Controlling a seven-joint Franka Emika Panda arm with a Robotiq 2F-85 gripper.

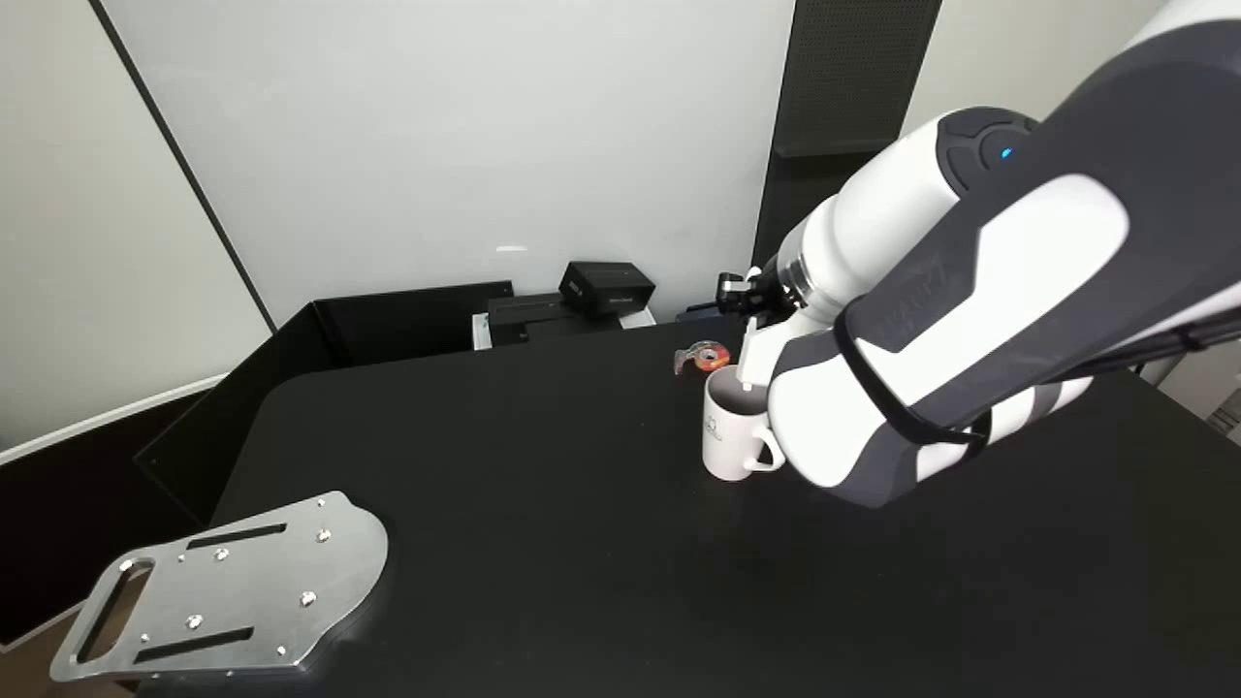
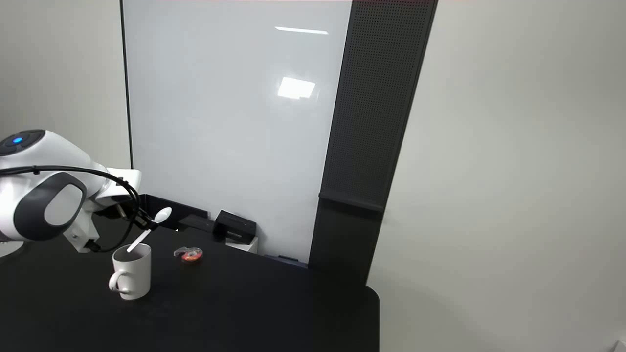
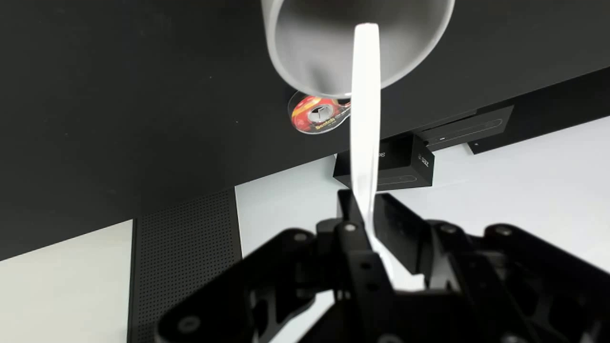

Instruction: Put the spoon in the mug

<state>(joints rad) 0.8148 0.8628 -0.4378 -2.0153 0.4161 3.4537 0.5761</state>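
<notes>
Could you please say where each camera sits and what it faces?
An exterior view: above the table, facing the white panel; arm at picture right.
An exterior view: likewise above, toward the perforated panel; arm at picture left.
Wrist view: arm-mounted, looking along the spoon into the mug; gripper shows.
Both exterior views share mug and spoon.

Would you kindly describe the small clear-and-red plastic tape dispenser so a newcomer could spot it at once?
Start at the large black tabletop and find the white cylindrical mug with a loop handle. In both exterior views, the small clear plastic tape dispenser lies between that mug and a black rectangular box. Its bright red colouring sets it apart from both.
</notes>
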